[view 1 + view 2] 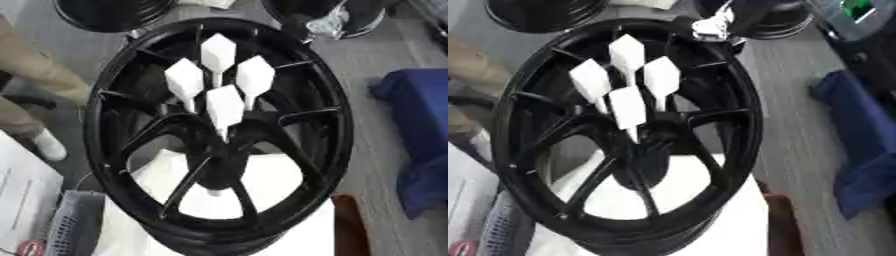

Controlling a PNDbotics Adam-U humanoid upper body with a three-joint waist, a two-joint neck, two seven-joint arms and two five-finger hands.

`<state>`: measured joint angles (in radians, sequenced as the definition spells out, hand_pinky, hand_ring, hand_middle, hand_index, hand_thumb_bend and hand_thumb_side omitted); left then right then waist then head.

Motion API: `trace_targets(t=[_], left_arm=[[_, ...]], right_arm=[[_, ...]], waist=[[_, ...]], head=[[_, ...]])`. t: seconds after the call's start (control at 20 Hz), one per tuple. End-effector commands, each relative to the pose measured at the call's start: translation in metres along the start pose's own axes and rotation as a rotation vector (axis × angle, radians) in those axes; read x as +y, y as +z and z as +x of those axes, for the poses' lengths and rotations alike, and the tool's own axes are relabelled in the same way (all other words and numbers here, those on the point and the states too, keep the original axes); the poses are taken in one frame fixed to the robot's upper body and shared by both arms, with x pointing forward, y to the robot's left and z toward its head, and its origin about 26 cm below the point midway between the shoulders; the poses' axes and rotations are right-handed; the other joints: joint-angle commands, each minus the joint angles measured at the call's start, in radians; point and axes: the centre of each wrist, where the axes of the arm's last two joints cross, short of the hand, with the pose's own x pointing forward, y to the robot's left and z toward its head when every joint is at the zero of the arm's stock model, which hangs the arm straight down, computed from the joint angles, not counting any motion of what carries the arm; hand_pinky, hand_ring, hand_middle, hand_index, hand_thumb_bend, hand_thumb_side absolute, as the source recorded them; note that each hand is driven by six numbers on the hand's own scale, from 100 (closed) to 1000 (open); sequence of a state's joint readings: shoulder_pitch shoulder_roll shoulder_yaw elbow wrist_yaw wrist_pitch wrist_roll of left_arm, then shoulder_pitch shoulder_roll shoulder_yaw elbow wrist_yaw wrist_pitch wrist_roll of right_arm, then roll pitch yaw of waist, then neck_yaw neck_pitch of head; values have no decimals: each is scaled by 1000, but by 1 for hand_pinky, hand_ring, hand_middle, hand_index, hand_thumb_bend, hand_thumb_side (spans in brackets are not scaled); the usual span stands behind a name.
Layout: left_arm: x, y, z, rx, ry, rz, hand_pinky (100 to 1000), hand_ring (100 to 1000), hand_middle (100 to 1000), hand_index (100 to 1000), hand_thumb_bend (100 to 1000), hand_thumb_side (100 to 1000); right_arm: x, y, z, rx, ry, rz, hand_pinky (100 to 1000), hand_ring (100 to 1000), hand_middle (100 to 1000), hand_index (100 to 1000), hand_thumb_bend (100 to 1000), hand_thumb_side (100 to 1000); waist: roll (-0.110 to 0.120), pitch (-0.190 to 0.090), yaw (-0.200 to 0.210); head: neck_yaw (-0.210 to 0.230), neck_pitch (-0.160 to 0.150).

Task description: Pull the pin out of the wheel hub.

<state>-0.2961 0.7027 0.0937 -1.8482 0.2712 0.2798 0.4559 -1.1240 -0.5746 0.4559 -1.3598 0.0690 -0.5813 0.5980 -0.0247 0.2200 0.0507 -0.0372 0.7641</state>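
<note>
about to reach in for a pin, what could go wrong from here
1. Four white pins stand bunched at the hub of the black wheel; gripping one could knock its neighbours.
2. The wheel sits on a white stand it overhangs, so a sideways pull might shift it.
3. Only part of a gripper is in view at the top edge, so its approach starts partly unseen.

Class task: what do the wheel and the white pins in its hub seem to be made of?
Wheel: probably cast metal with glossy black paint, judging by highlights on the rim and thin rigid spokes. Pins: matt white, faceted heads on thin stems, likely plastic, though the look leaves it open.
</note>
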Motion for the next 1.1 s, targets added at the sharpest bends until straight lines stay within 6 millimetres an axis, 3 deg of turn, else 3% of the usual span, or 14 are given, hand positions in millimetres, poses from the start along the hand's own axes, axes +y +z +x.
trace_targets(t=[0.05, 0.3, 0.55, 0.9, 1.1], left_arm=[[12, -3, 2, -12, -29, 37, 687, 779, 555, 717, 851, 537], [21, 0, -10, 27, -62, 60, 686, 779, 554, 717, 854, 537], [29, 2, -17, 52, -96, 69, 687, 780, 553, 717, 854, 537], [32, 4, -20, 66, -106, 71, 687, 780, 554, 717, 851, 538], [33, 4, -21, 69, -106, 69, 687, 781, 554, 717, 849, 538]], right_arm=[[0, -10, 0, -236, 238, 308, 837, 777, 776, 838, 243, 554], [22, -27, -2, -263, 210, 309, 839, 775, 776, 839, 218, 556], [32, -40, 5, -296, 209, 301, 841, 775, 779, 841, 197, 563], [44, -46, 10, -310, 213, 316, 837, 770, 781, 847, 180, 582], [44, -47, 10, -297, 225, 323, 835, 770, 779, 846, 185, 586]], waist=[[3, -26, 3], [7, -23, -5], [9, -9, -17], [12, 17, -31], [9, 28, -33]], head=[[10, 6], [34, 6], [60, -23], [81, -55], [80, -58]])
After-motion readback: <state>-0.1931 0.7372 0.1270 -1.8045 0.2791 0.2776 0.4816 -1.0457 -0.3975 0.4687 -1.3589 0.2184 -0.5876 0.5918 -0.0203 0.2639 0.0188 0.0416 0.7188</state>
